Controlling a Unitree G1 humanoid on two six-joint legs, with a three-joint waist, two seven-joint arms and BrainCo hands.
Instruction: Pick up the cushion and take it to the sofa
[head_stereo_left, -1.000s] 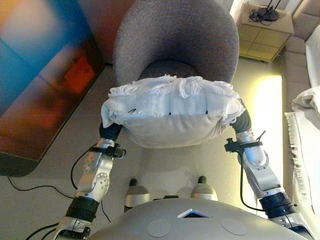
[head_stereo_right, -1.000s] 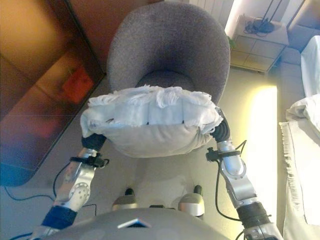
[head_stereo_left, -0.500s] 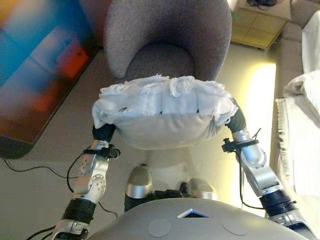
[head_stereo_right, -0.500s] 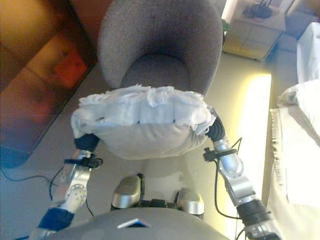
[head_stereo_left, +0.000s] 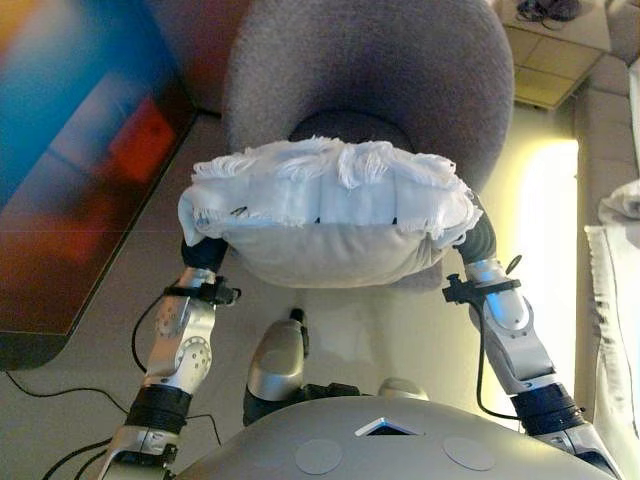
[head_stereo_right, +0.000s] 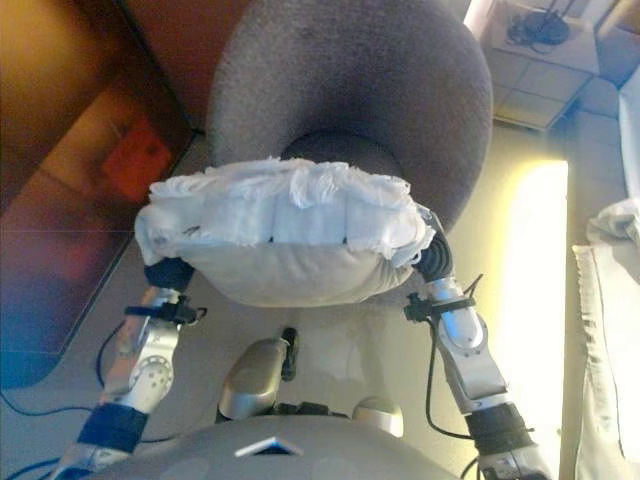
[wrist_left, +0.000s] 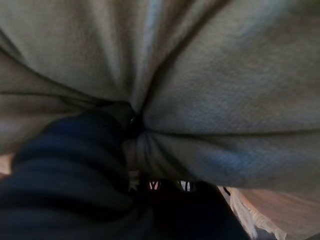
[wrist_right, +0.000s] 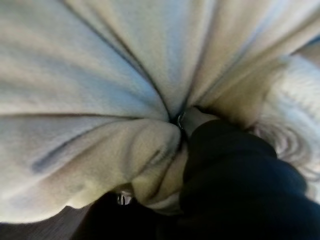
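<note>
A white cushion (head_stereo_left: 330, 225) with a fluffy fringed top and a smooth grey-white underside hangs in the air between my two hands, in front of my chest. My left hand (head_stereo_left: 205, 253) is dug into its left end and my right hand (head_stereo_left: 478, 240) into its right end. In the left wrist view the cloth (wrist_left: 210, 75) bunches in creases that run into my hand (wrist_left: 70, 170). The right wrist view shows the same, with cloth (wrist_right: 90, 75) gathered at my hand (wrist_right: 235, 170). The fingers are buried in the cloth.
A round grey armchair (head_stereo_left: 380, 70) stands right behind the cushion. A dark glossy low unit (head_stereo_left: 70, 150) runs along the left. A small cabinet (head_stereo_left: 555, 50) stands at the far right. A white fringed cloth (head_stereo_left: 618, 290) lies at the right edge.
The whole view has shifted and the armchair shows larger and closer. The cushion stays held the same way between both hands.
</note>
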